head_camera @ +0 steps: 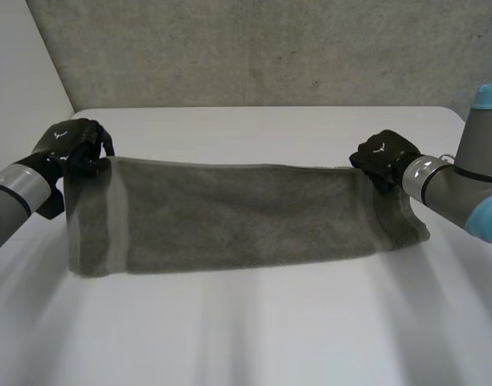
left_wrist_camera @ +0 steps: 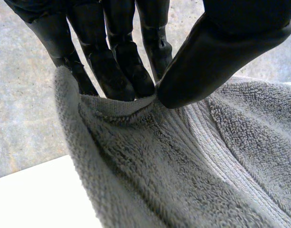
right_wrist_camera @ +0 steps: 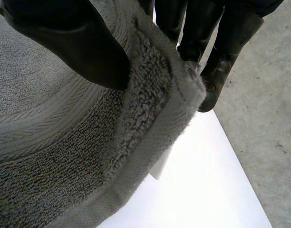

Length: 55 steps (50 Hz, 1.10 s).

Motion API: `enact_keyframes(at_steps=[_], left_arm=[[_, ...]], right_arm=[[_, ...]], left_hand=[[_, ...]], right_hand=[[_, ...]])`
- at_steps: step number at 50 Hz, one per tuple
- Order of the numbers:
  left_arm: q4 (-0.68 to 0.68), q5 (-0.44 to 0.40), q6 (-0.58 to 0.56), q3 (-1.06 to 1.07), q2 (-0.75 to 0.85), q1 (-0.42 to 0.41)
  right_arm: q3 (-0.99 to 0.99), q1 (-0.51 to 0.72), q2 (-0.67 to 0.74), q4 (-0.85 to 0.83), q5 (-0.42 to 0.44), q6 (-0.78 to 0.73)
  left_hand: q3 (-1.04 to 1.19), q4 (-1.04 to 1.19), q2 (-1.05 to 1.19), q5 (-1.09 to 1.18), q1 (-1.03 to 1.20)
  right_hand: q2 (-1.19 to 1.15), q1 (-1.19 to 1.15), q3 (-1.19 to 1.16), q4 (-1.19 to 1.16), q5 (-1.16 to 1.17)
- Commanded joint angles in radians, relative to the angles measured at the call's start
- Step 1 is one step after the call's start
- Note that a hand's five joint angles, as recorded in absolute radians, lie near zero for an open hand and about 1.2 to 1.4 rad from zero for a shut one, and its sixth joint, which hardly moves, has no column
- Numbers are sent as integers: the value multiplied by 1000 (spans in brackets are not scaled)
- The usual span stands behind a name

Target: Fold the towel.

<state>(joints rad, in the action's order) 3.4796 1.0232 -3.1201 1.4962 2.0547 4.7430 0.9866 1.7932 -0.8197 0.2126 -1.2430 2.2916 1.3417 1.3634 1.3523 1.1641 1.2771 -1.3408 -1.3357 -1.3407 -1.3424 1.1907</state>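
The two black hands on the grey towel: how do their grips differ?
The left hand nips the towel by its thin hem at the fingertips; the right hand sets its thumb further in, the thick corner bent over its fingers. In the head view the towel drops straight below the left hand but runs on under the right arm. Both pinch a far corner, with the towel stretched between them.

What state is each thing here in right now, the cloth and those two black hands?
towel, spread wide, held at two corners
left robot hand, shut, pinching one towel corner
right robot hand, shut, pinching the other corner
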Motion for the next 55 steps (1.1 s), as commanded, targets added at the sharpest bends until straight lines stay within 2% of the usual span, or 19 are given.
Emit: enact_keyframes(at_steps=[1,2,3,4,5,7,13,17,23,24,31,35,36,38,39,41,47,49,55], left_arm=[[4,0,0,-28,65,0],[4,0,0,-28,65,0],[1,0,0,-34,77,0],[-5,1,0,-43,84,0],[-5,1,0,-43,84,0],[-40,1,3,-68,81,0],[-151,3,8,-114,-3,3],[-169,3,9,-102,-71,5],[-169,-5,2,-4,-210,0],[-163,-5,0,40,-250,0],[-66,-9,-37,225,-346,0],[24,-5,-173,355,-349,0],[24,-5,-173,355,-349,0],[53,3,-285,409,-338,3],[53,3,-285,409,-338,3],[53,5,-365,430,-329,5],[65,9,-405,438,-263,2],[73,35,-413,432,-216,-1],[105,89,-420,421,-142,-5]], right_arm=[[-17,15,27,-1,-27,-1],[-17,15,27,-1,-27,-1],[-19,20,30,-4,-30,0],[-23,21,31,-9,-41,5],[-23,22,31,-9,-41,5],[-57,25,24,-39,-58,12],[-92,23,-59,-64,-52,120],[-97,8,-194,-82,-49,293],[-34,6,-303,-81,-42,388],[27,5,-335,-79,-44,399],[285,-28,-423,-78,-44,336],[450,-70,-440,-97,-44,238],[451,-71,-440,-98,-44,238],[530,-103,-440,-128,-35,191],[531,-103,-440,-128,-35,190],[561,-120,-437,-153,-27,178],[650,-201,-392,-269,22,172],[670,-221,-354,-333,52,175],[685,-244,-311,-392,70,183]], left_hand=[[55,33,44,58,119],[55,33,44,58,119],[0,-22,-11,3,64],[-396,-418,-407,-393,-331],[-400,-422,-411,-397,-335],[-1131,-1152,-1141,-1128,-1066],[-1152,-1173,-1162,-1149,-1087],[-1146,-1168,-1156,-1143,-1081],[-1108,-1130,-1118,-1105,-1043],[-1102,-1124,-1112,-1099,-1037],[-1099,-1121,-1109,-1096,-1034],[-1099,-1121,-1109,-1096,-1034],[-1099,-1121,-1109,-1096,-1034],[-1099,-1121,-1109,-1096,-1034],[-1099,-1121,-1109,-1096,-1034],[-1099,-1121,-1109,-1096,-1034],[-1099,-1121,-1109,-1096,-1034],[-1087,-1109,-1098,-1084,-1023],[-1084,-1106,-1095,-1081,-1020]], right_hand=[[170,165,170,172,-195],[173,167,172,174,-197],[728,723,728,729,-752],[1166,1161,1166,1168,-1191],[1166,1161,1166,1168,-1191],[1166,1161,1166,1168,-1191],[1166,1161,1166,1168,-1191],[1166,1161,1166,1168,-1191],[1166,1161,1166,1168,-1191],[1166,1161,1166,1168,-1191],[1166,1161,1166,1168,-1191],[1166,1161,1166,1168,-1191],[1166,1161,1166,1168,-1191],[1166,1161,1166,1168,-1191],[1166,1161,1166,1168,-1191],[1166,1161,1166,1168,-1191],[1166,1161,1166,1168,-1191],[1159,1154,1159,1161,-1183],[1089,1083,1088,1090,-1113]])
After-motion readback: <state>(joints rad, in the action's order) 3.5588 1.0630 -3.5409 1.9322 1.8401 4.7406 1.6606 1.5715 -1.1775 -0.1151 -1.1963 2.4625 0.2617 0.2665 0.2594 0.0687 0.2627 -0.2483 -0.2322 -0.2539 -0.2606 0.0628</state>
